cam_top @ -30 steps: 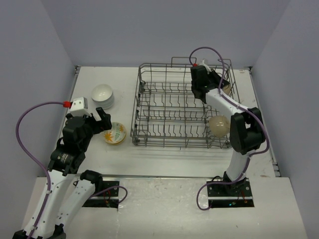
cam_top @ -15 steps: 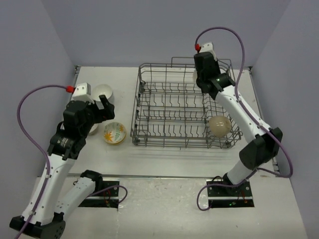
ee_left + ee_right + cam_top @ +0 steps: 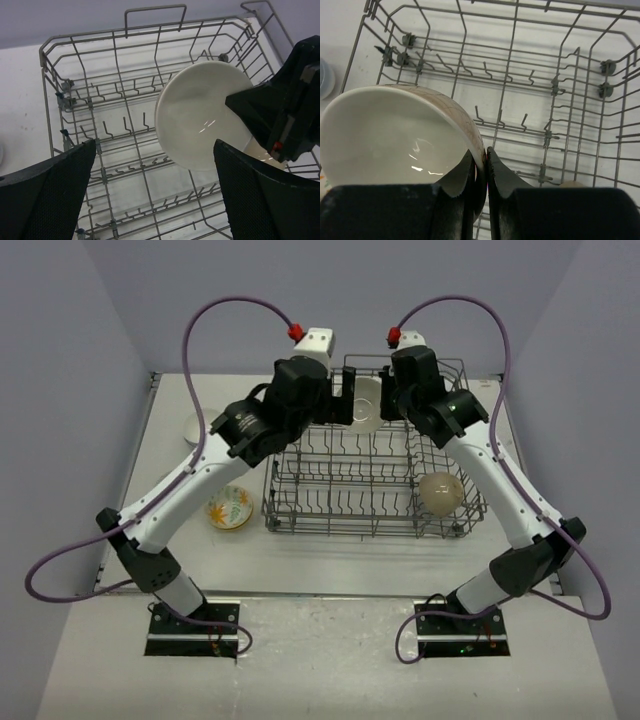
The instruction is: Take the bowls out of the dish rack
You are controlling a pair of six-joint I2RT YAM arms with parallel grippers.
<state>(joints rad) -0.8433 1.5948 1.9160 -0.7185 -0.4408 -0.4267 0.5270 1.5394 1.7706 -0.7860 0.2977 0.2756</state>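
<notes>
Find the dish rack [image 3: 290, 480] at table centre in the top view, long axis running 9 o'clock to 3 o'clock, tines upright.

Note the right gripper [image 3: 481, 159] closed on the rim of a tan bowl [image 3: 395, 135], one finger inside the rim and one outside against the crackle-lined wall. See the tan bowl held over the far part of the rack, at 12 o'clock from rack centre. Observe it tipped up on edge, hollow side turned toward 9 o'clock and partly upward. Round in outline, so without a long axis. Clear of the tines below.

Note the left gripper [image 3: 155, 147] just beside the tan bowl at its 9 o'clock, jaws spread wide, fingers [image 3: 50, 195] framing the pale inside of the bowl in the left wrist view. Gripping nothing.

Find a second tan bowl [image 3: 440, 492] inside the rack at its near right corner, 4 o'clock from rack centre, rounded outside facing the top camera.

Find a flowered bowl [image 3: 230, 508] standing upright on the table [image 3: 330, 560], mouth up, near the near left corner of the rack at 8 o'clock.

Spot a white bowl [image 3: 192, 427] on the table at 10 o'clock, well apart from the rack, mostly hidden behind the left arm [image 3: 185, 480].
</notes>
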